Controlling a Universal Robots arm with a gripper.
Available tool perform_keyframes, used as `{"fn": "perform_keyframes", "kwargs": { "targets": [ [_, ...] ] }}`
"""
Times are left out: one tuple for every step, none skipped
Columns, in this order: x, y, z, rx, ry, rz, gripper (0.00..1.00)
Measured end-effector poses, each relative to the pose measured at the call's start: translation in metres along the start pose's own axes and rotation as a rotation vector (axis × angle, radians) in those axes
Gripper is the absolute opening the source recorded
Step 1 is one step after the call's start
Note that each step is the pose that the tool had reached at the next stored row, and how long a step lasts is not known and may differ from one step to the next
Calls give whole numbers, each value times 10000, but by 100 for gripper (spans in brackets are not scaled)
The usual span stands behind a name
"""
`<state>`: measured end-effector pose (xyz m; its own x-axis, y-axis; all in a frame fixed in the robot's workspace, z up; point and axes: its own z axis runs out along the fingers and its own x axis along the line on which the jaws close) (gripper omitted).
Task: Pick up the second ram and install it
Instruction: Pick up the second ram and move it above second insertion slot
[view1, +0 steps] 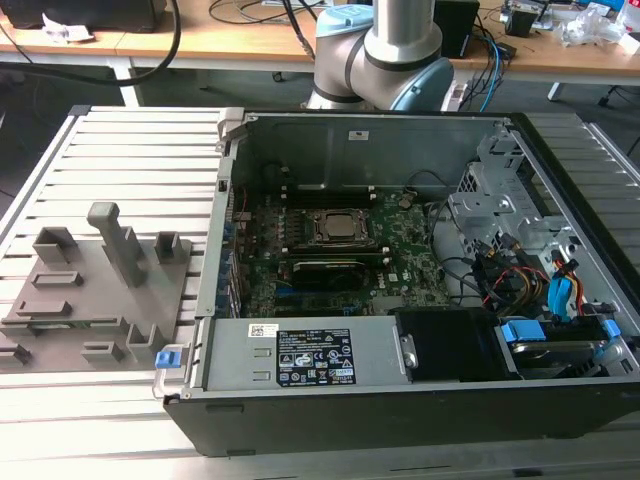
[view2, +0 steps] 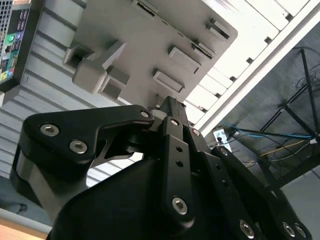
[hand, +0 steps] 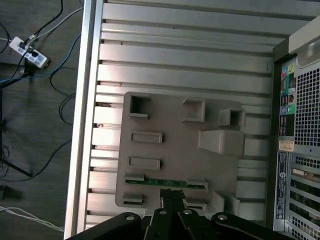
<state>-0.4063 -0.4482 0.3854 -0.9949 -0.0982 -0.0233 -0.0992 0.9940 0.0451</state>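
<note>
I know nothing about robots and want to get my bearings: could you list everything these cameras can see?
Computer case: one, black, open, on the table.
Motherboard: one, dark green, inside the case.
Fixture tray: one, grey, beside the case.
Second ram: one, green, in a tray slot.
Slatted table: one, silver, under everything.
Power strip: one, white, on the floor.
Robot arm: one, silver and blue, beyond the case.
Gripper: one, black, nearest the ram.
</note>
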Motion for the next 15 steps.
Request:
{"fn": "perform_keyframes", "kwargs": {
  "targets": [
    [0,0,0,-4,9,-181,11],
    [0,0,0,-7,16,-341,11],
    [0,0,0,-10,20,-450,11],
    [0,0,0,-14,28,-627,11],
    [0,0,0,-18,36,-787,11],
    [0,0,0,-25,50,-1093,11],
    [0,0,0,-30,60,-1321,11],
    [0,0,0,-38,75,-1649,11],
    [0,0,0,-44,84,-1862,11],
    [0,0,0,-47,93,-2046,11],
    [0,0,0,-54,106,-2339,11],
    [0,0,0,-60,116,-2564,11],
    [0,0,0,-65,127,-2820,11],
    [0,0,0,-71,138,-3067,11],
    [0,0,0,-76,148,-3275,11]
  ]
}}
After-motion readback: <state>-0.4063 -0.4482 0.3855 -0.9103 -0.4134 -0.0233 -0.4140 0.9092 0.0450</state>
